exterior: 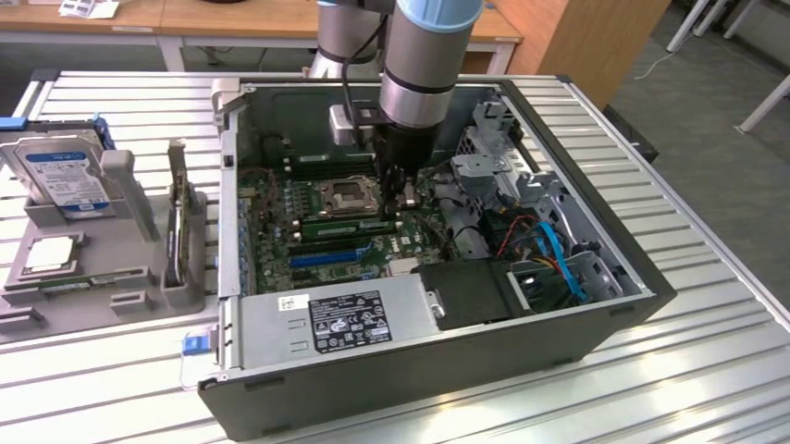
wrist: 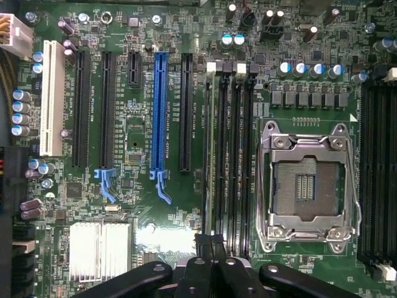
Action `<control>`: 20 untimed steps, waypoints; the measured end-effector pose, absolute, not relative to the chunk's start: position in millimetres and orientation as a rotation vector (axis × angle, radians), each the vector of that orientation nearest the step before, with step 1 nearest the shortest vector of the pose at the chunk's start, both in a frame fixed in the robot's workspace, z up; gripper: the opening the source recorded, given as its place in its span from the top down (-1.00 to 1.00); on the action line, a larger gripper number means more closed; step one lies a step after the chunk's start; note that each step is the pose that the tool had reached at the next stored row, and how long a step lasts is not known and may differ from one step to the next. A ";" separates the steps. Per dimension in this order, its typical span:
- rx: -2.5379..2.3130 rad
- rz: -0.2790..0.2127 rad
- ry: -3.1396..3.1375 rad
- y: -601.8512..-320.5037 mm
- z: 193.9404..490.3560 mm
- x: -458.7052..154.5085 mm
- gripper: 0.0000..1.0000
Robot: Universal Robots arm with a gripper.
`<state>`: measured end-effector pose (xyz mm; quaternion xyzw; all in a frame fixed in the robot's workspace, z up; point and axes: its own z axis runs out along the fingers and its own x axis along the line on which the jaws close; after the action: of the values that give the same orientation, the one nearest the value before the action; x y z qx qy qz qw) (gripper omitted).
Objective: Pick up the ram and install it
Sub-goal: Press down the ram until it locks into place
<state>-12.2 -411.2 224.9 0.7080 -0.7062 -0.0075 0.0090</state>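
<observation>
Hanging over the motherboard (wrist: 142,205), the tool (wrist: 209,243) has its fingers together; its camera reveals the ram (wrist: 209,149) seated.

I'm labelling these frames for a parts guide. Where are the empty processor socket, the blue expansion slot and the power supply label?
Processor socket (wrist: 305,186): wrist view, on the bare contact field inside the metal frame.
Blue expansion slot (wrist: 160,112): wrist view, midway along its length.
Power supply label (exterior: 351,321): exterior view, centre of the black sticker.

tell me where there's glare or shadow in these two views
Exterior view: ceiling light streaks off the ribbed metal table, while the computer case interior sits in shade under the arm. Wrist view: a bright glare patch on the motherboard beside the silver heatsink.
</observation>
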 end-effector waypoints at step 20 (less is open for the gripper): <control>2.218 -0.008 -2.213 -411.2 229.3 -43.2 0.79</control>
<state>-43.2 -411.2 229.3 0.7080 -0.7062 -0.0025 0.0043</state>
